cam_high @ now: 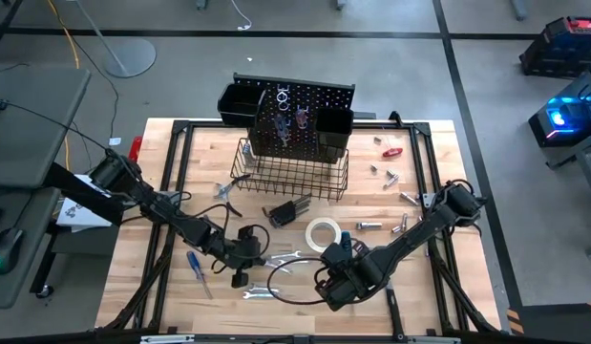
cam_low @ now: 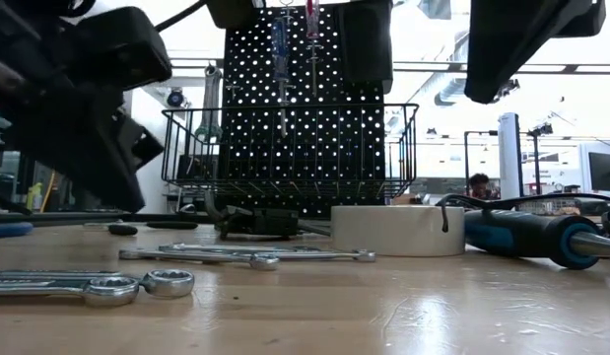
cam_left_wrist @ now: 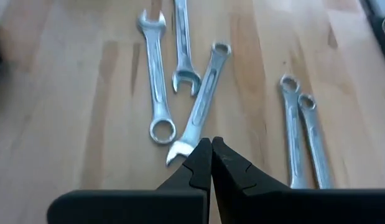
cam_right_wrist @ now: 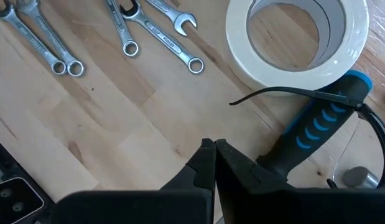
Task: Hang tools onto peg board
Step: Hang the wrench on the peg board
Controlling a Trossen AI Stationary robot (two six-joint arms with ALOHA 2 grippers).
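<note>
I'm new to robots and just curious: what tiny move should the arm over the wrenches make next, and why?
Probably open the left gripper first: it hangs shut and empty just above a silver wrench lying flat on the table, so it can't straddle the shaft until it opens.

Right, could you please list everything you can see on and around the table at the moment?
peg board: one, black, upright at the table's far edge
bins: two, black, on the peg board
wire basket: one, black, at the peg board's foot
screwdrivers: two, blue- and red-handled, hanging on the peg board
wrenches: five, silver, flat near the table's front
tape roll: one, white, mid-table
blue-handled tool: one, blue and black, beside the tape roll
table: one, pale wood
left hand: one, dark, shut, above the wrenches
right hand: one, dark, shut, by the blue-handled tool
</note>
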